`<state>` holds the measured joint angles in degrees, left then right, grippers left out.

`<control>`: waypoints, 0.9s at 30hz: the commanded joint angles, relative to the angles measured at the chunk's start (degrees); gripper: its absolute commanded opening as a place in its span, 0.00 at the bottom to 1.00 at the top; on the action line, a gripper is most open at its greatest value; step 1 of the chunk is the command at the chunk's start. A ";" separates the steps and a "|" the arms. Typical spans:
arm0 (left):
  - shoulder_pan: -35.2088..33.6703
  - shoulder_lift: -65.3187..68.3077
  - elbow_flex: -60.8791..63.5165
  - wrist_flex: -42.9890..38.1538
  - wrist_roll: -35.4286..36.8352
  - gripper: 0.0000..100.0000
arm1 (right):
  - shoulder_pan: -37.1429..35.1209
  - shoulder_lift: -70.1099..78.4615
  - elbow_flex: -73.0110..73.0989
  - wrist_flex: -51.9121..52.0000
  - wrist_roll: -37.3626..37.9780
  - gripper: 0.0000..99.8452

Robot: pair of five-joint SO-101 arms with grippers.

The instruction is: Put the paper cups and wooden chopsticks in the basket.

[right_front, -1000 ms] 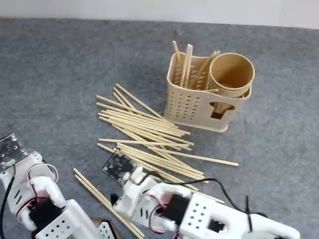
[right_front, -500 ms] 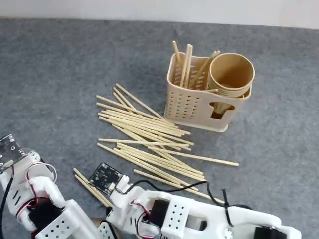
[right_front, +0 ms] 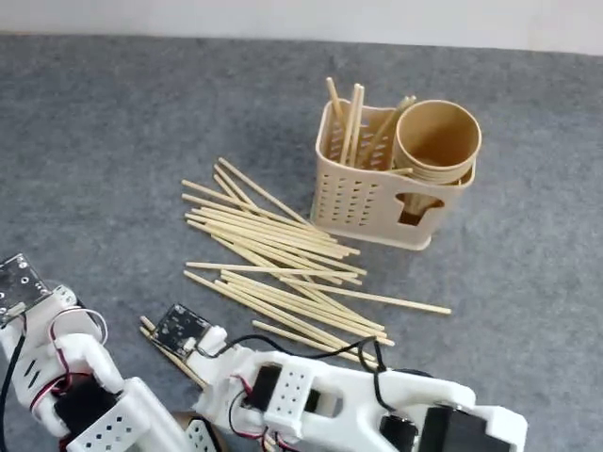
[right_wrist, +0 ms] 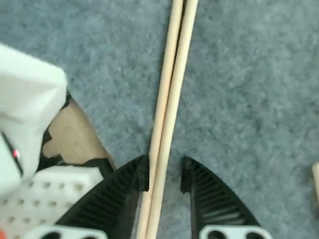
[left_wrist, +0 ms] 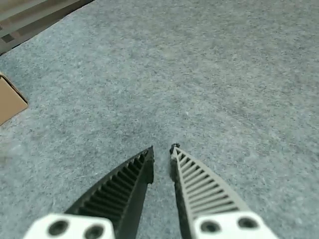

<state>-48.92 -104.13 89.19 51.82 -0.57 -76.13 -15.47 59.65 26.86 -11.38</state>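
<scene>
The beige perforated basket (right_front: 372, 202) stands at the back right with stacked paper cups (right_front: 438, 139) and a few upright chopsticks (right_front: 349, 115) inside. Many wooden chopsticks (right_front: 283, 264) lie scattered on the grey carpet in front of it. A separate pair of chopsticks (right_wrist: 172, 84) lies at the near left (right_front: 193, 375). My right gripper (right_wrist: 164, 167) is open low over this pair, which runs between its fingers close to one of them. My left gripper (left_wrist: 162, 149) is partly open and empty over bare carpet. The left arm (right_front: 57, 367) sits at the near left corner.
A brown cardboard piece (right_wrist: 75, 142) lies beside the left arm's white base (right_wrist: 30, 114), right next to my right gripper. Another cardboard corner (left_wrist: 10, 102) shows off to the side of the left gripper. Open carpet (right_front: 113, 141) spreads at the far left.
The right arm has moved down and now sits over the separate pair. The left arm has barely moved.
</scene>
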 commanded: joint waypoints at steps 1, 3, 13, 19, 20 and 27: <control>-0.40 -0.48 -0.31 -1.32 0.53 0.08 | 1.71 2.68 -3.82 -0.48 0.09 0.13; -0.40 -0.48 -0.31 -1.32 0.53 0.08 | 0.75 2.68 -4.18 -0.48 0.09 0.13; -0.40 -0.48 -0.31 -1.41 0.53 0.08 | 3.65 3.30 -4.18 -0.48 9.49 0.13; -0.40 -0.48 -0.31 -1.41 0.53 0.08 | 7.96 2.86 -4.00 -0.48 15.65 0.13; -0.40 -0.48 -0.31 -1.41 0.53 0.08 | 8.84 2.86 -4.00 -0.40 16.44 0.13; -0.40 -0.48 -0.31 -1.41 0.53 0.08 | 14.02 2.68 -4.44 3.47 21.45 0.02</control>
<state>-48.92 -104.13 89.19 51.65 -0.57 -65.93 -12.57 57.36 27.38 7.60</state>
